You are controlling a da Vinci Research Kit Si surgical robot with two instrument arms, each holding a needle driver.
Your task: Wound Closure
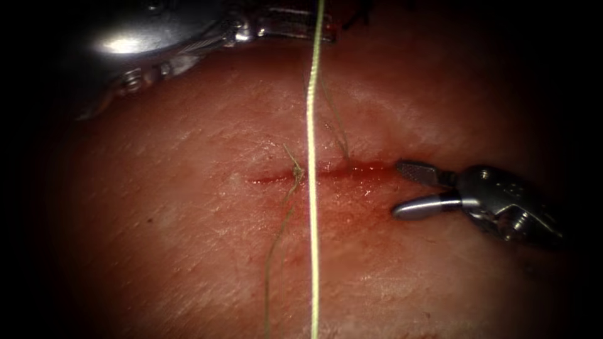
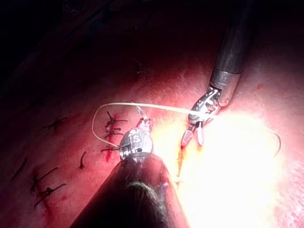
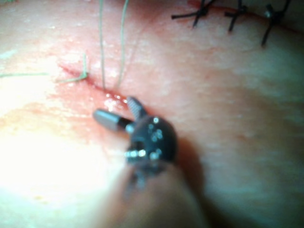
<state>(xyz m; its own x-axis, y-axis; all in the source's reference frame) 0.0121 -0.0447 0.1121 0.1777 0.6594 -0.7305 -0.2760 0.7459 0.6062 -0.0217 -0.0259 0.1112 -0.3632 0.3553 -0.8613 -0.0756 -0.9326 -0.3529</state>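
Note:
The cut (image 1: 326, 171) runs across the tissue (image 1: 188, 207), wet with red fluid. A pale thread (image 1: 312, 207) stretches taut over it from top to bottom. Near the top it passes in front of my left tool's jaws; in the left wrist view the left tool (image 2: 145, 121) holds the needle of the thread (image 2: 114, 104), which curls into a loop. Right of the cut, my right tool (image 1: 398, 189) stands open and holds nothing, its jaws just above the tissue beside the cut's right end (image 3: 110, 97). The right tool (image 3: 116, 111) is open there too. Thin thread ends (image 1: 279, 232) leave the cut.
A second thin strand (image 1: 336, 119) rises from the cut toward the top. Dark knotted stitches (image 3: 235, 14) line an older closed wound on the far tissue, and several dark stitches (image 2: 111, 126) lie next to the left tool's tip. The right tool's shaft (image 2: 232, 52) crosses above.

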